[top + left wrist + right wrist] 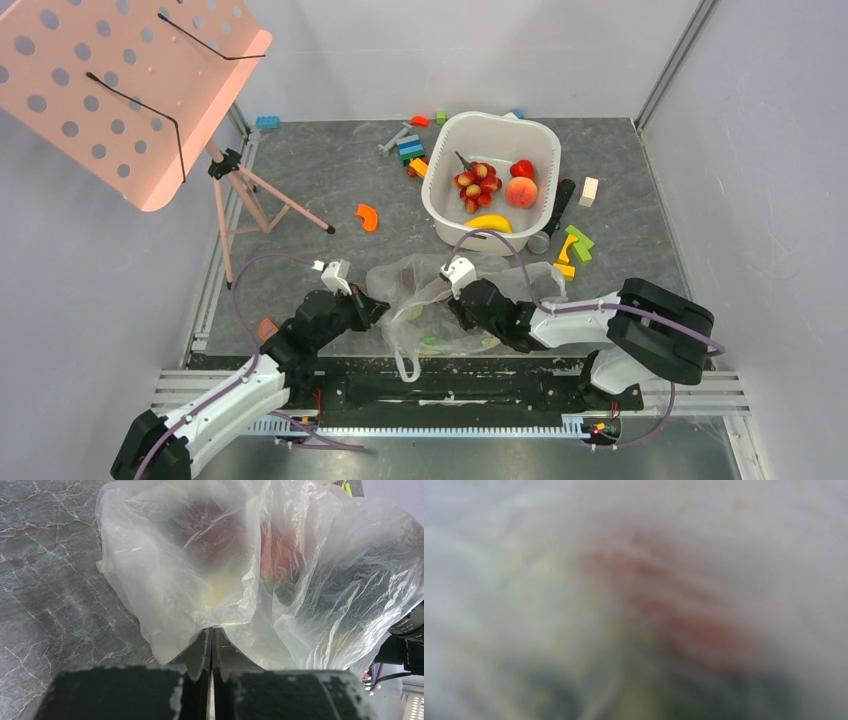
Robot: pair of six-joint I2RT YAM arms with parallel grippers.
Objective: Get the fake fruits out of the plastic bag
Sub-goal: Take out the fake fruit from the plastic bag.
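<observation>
Plastic bag (430,290) crumpled on tabletop (330,180) between arms, film thin, limp, slippery (best taken at a bunched fold). Left tool (212,642) pinched onto its edge; right tool (452,312) buried inside, spread or pressed unclear. Fake fruits (280,550) within: light, rigid, glossy.

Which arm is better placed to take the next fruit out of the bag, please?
Right, probably: the left gripper is shut on the plastic bag, while the right gripper presses into it near a reddish fruit.
</observation>
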